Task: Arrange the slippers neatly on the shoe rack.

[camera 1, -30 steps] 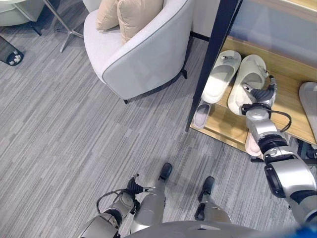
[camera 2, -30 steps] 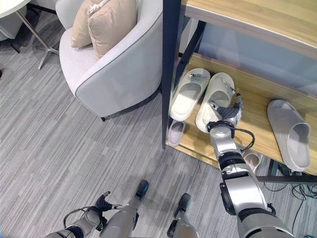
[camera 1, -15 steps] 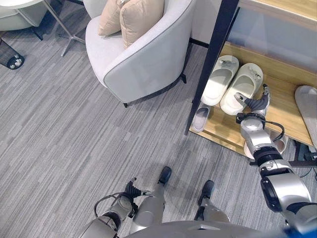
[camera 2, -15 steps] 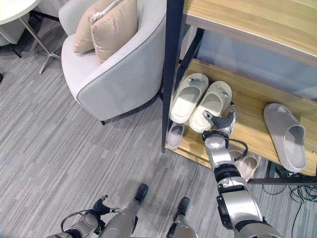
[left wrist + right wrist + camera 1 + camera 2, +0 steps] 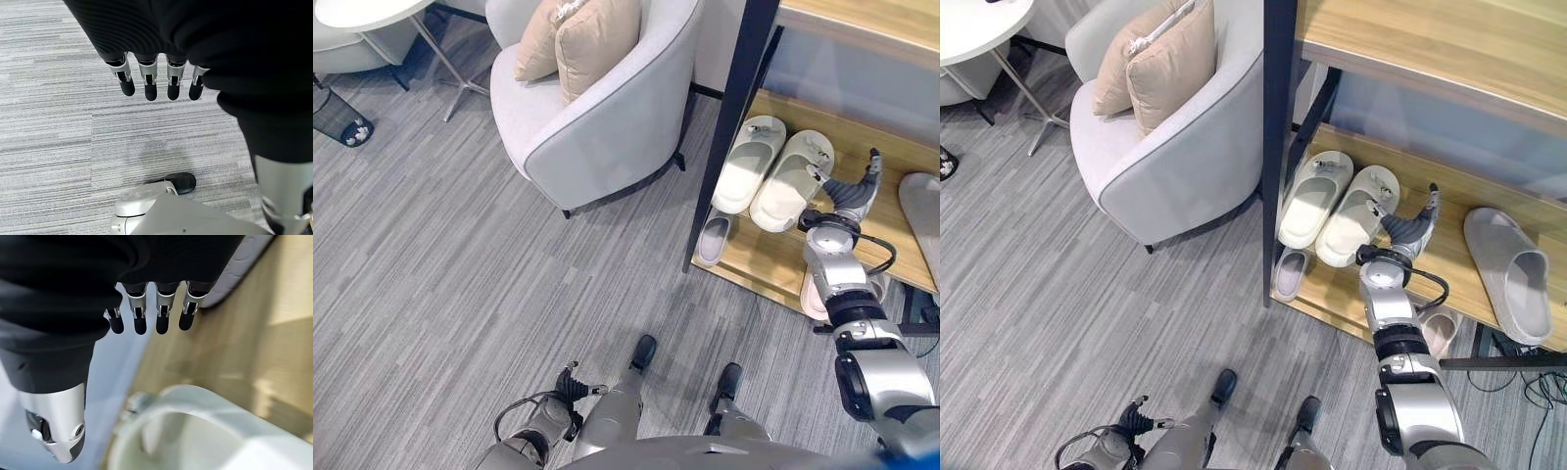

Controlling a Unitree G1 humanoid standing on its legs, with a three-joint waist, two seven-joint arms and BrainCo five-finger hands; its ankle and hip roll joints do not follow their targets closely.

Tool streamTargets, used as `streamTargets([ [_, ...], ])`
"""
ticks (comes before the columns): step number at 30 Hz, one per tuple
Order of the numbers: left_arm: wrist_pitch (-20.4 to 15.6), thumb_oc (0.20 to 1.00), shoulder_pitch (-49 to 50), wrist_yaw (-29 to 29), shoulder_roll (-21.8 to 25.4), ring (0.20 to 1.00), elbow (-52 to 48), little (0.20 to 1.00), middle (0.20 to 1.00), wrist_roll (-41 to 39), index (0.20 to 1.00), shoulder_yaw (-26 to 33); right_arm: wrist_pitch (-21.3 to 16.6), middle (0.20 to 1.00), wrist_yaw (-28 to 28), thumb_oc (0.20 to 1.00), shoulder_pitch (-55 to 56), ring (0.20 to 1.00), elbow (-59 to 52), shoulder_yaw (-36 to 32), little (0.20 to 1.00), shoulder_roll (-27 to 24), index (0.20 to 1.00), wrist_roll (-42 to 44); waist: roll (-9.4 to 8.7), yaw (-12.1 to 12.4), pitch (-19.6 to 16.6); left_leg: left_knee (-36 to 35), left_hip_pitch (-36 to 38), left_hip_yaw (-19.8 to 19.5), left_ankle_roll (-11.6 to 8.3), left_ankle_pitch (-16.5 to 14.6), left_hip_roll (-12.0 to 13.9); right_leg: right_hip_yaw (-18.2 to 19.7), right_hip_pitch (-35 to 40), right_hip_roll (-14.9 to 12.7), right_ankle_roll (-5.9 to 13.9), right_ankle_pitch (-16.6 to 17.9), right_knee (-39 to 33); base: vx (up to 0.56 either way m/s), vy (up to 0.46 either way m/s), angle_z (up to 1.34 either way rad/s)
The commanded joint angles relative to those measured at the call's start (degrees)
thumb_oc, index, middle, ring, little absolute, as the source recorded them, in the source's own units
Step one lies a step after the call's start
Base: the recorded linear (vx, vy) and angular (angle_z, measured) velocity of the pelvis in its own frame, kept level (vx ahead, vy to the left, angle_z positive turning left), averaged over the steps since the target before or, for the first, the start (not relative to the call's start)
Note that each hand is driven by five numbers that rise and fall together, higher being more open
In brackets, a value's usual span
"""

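Observation:
Two cream slippers lie side by side on the shoe rack's wooden shelf [image 5: 862, 230], the left one [image 5: 747, 163] and the right one [image 5: 792, 179], toes toward the back. My right hand [image 5: 850, 194] hovers open just right of the right slipper's toe end, touching nothing. In the right wrist view its straight fingers [image 5: 164, 322] hang over the wood, the cream slipper [image 5: 195, 431] close beneath. A grey slipper [image 5: 1508, 272] lies farther right on the same shelf. My left hand [image 5: 149, 85] hangs open low over the carpet.
The rack's black post [image 5: 734, 117] stands left of the slippers, with a wooden shelf [image 5: 1430, 49] overhead. Three small slippers [image 5: 713, 239] [image 5: 817, 294] sit on the bottom level. A grey armchair [image 5: 607, 117] with tan cushions stands left of the rack.
My right hand pushed the right cream slipper leftward up against its mate, then came off it and moved right. The camera has shifted slightly.

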Motion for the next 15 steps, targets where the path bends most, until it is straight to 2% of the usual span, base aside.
streamTargets([
  [1, 0.1, 1.000, -0.2, -0.7, -2.2, 1.000, 5.5, 1.000, 1.000, 2.5, 1.000, -0.8, -3.6, 1.000, 1.4, 1.000, 5.2, 1.000, -5.7, -2.0, 1.000, -4.4, 1.000, -2.5, -2.48, 0.1, -0.6, -0.7, 1.2, 2.7, -0.08, -7.2, -0.6, 2.0, 6.5, -4.0, 4.88, -5.7, 0.4, 0.01, -0.069, 0.00],
  [4, 0.2, 1.000, 0.9, -2.4, -1.9, 1.000, 5.3, 1.000, 1.000, 3.3, 1.000, 1.2, -3.3, 1.000, 8.8, 1.000, 15.0, 1.000, -14.8, -2.2, 1.000, -5.8, 1.000, -6.0, -2.87, -2.2, -1.5, -0.7, 3.7, 4.2, -0.19, -7.7, 0.3, 2.8, 8.4, -3.5, 4.73, -6.1, 0.4, 0.01, -0.078, -0.09],
  [6, 0.2, 1.000, 1.1, -2.7, -1.9, 1.000, 5.1, 1.000, 1.000, 3.4, 1.000, 1.4, -3.1, 1.000, 9.9, 1.000, 16.9, 1.000, -16.4, -2.2, 1.000, -5.6, 1.000, -6.5, -2.93, -2.4, -1.8, -0.7, 4.2, 4.5, -0.22, -7.9, 0.4, 2.9, 8.9, -3.4, 4.68, -6.2, 0.4, 0.00, -0.060, -0.19],
  [8, 0.3, 1.000, 0.8, -3.7, -1.7, 1.000, 5.0, 1.000, 1.000, 3.5, 1.000, 2.6, -4.7, 1.000, 16.0, 1.000, 23.4, 1.000, -22.7, -1.8, 1.000, -4.4, 1.000, -3.4, -2.85, -4.7, -2.8, -0.7, 6.1, 6.0, -0.46, -7.9, 1.3, 4.0, 10.1, -2.8, 4.21, -6.8, 0.5, -0.04, -0.131, -0.19],
  [10, 0.4, 1.000, 1.0, -4.1, -1.4, 1.000, 4.6, 1.000, 1.000, 3.8, 1.000, 3.0, -5.6, 1.000, 19.8, 1.000, 26.6, 1.000, -25.5, -0.9, 1.000, -4.0, 1.000, -1.9, -2.67, -5.6, -3.0, -0.7, 7.2, 6.7, -0.74, -7.9, 1.8, 4.7, 10.8, -2.3, 3.73, -7.5, 1.5, -0.07, -0.143, -0.28],
  [12, 0.1, 1.000, 1.3, -5.6, -0.7, 1.000, 4.0, 1.000, 1.000, 5.0, 1.000, 3.1, -6.6, 1.000, 26.7, 1.000, 31.4, 1.000, -28.2, 1.3, 1.000, -5.6, 1.000, -0.9, -2.02, -7.3, -3.5, -0.7, 9.1, 7.8, -1.71, -7.4, 3.3, 6.1, 11.4, -0.7, 2.69, -9.7, 4.4, -0.12, -0.234, -0.38],
  [15, -0.3, 1.000, 1.6, -6.3, -0.6, 1.000, 3.8, 1.000, 1.000, 5.1, 1.000, 3.2, -6.9, 1.000, 30.6, 1.000, 34.1, 1.000, -29.4, 3.6, 1.000, -7.0, 1.000, -1.7, -1.52, -8.5, -4.3, -0.7, 10.6, 8.7, -2.92, -6.8, 5.0, 7.0, 12.6, 1.1, 1.67, -11.1, 4.8, -0.13, -0.264, -0.28],
])
